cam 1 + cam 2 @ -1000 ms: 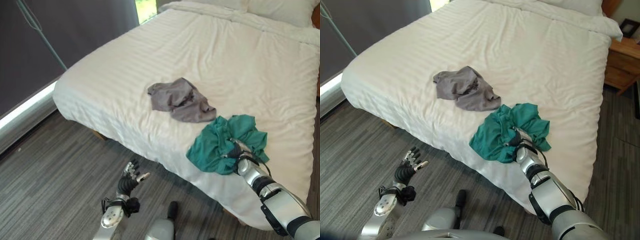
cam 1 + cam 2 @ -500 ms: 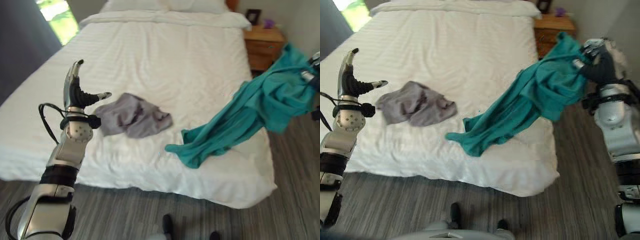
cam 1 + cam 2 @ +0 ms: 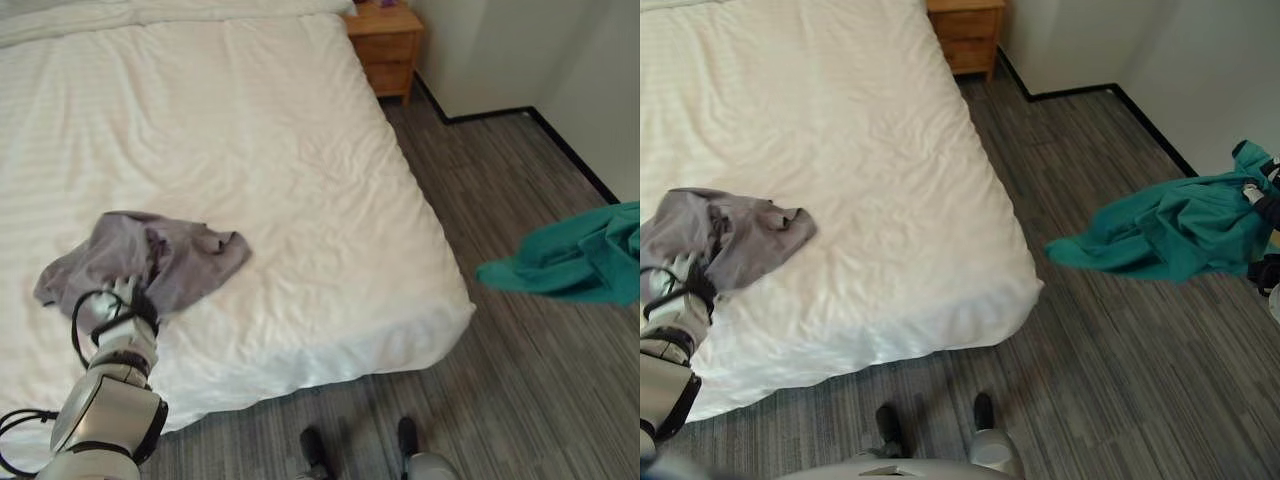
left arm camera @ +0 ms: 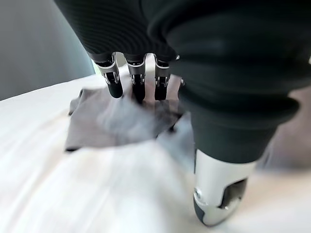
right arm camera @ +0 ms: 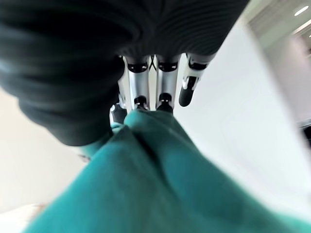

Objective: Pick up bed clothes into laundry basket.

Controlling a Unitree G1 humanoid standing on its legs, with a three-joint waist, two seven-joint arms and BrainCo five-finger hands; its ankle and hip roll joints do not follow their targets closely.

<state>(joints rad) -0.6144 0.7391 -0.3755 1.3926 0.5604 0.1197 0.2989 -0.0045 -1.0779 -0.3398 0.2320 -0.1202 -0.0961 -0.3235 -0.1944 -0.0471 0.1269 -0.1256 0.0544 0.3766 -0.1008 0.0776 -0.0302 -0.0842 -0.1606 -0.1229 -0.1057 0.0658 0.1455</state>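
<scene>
Right hand [image 3: 1267,207] clenched on teal garment [image 3: 1165,228] above floor [image 3: 1110,330]; left hand [image 4: 138,77] released, touching grey garment [image 3: 150,262] on bed [image 3: 300,170]; nightstand [image 3: 385,45] far.

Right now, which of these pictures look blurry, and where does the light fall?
In the left wrist view the grey garment and white bed smear past the left robot hand. In the right wrist view the teal garment in the right robot hand is soft. The right eye view is crisper, evenly lit, the wooden nightstand distinct.
</scene>
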